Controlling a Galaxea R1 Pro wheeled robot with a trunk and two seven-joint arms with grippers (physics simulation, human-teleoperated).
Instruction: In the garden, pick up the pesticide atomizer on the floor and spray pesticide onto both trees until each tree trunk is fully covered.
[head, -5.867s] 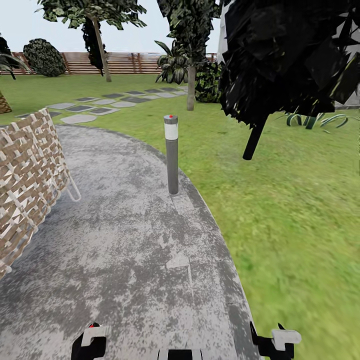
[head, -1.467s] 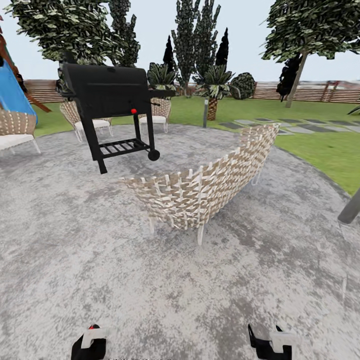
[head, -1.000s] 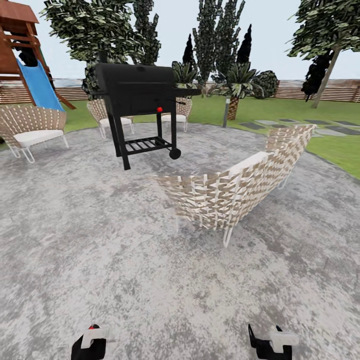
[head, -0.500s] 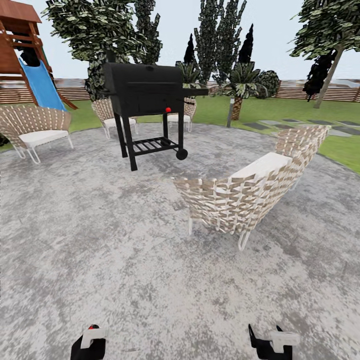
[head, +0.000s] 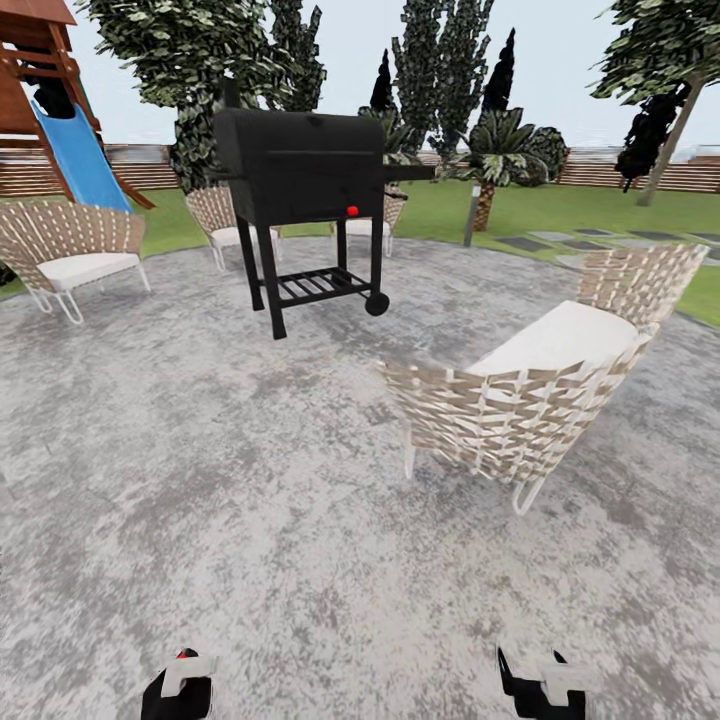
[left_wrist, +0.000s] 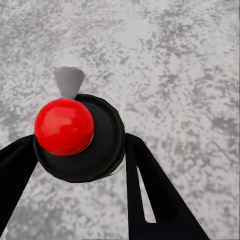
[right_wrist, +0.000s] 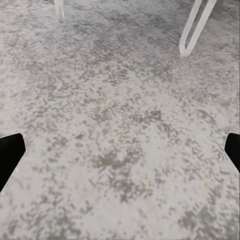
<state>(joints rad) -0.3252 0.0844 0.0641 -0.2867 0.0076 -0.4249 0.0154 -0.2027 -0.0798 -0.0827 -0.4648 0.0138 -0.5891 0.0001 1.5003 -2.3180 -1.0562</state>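
Left hand (left_wrist: 80, 150) clamps atomizer (left_wrist: 75, 137), nozzle pointing away; right hand (right_wrist: 120, 150) wide open.

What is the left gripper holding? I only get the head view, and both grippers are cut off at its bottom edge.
Observer: In the left wrist view, the left gripper has its fingers against what looks like the atomizer, a black round body topped by a red ball.
Operator: And the right one?
Observer: The right gripper is open wide, with nothing between its fingers.
Operator: What is under it?
Observer: Grey paving, with a white looped chair leg just ahead.
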